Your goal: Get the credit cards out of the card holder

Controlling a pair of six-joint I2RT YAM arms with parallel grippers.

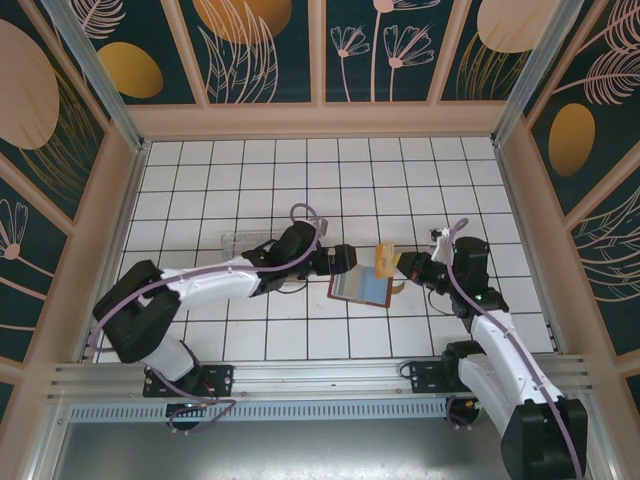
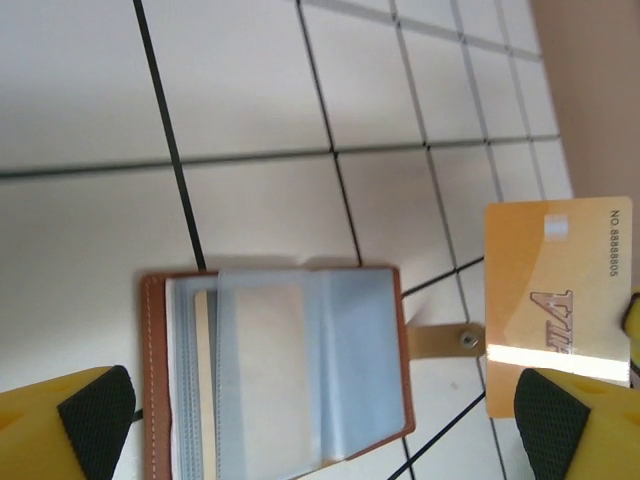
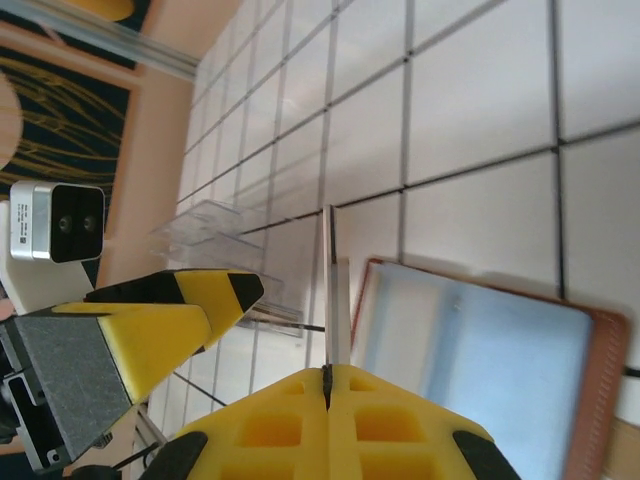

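Card holder (image 1: 360, 288) lies opened flat on the white tiled table (image 1: 250, 180), just right of the middle of the top view. It has a thin brown leather-like cover with pale stitching along the edge and glossy blue-grey sleeves inside, and a pale card (image 2: 262, 370) shows behind one sleeve. Its long axis runs across the frame, dipping slightly toward the right. In the left wrist view a short tan strap (image 2: 445, 340) with a metal snap sticks out of its right edge.

At left centre of the top view a clear plastic box (image 1: 245, 240) sits on the tiles. The left arm reaches low from the lower left, elbow bent, wrist aimed right. The left gripper (image 1: 345, 260) has its jaws spread wide and holds nothing. Its textured black pads (image 2: 95, 420) sit at the bottom corners of the wrist view, either side of the holder.

Just beside the holder's right edge is a stiff, glossy orange-gold credit card (image 1: 384, 256). The right gripper (image 1: 398, 263) is clamped tight on it. In the right wrist view the card shows edge-on as a thin line between the yellow fingers (image 3: 270, 430). The right arm rises from the lower right, its forearm leaning up and left.
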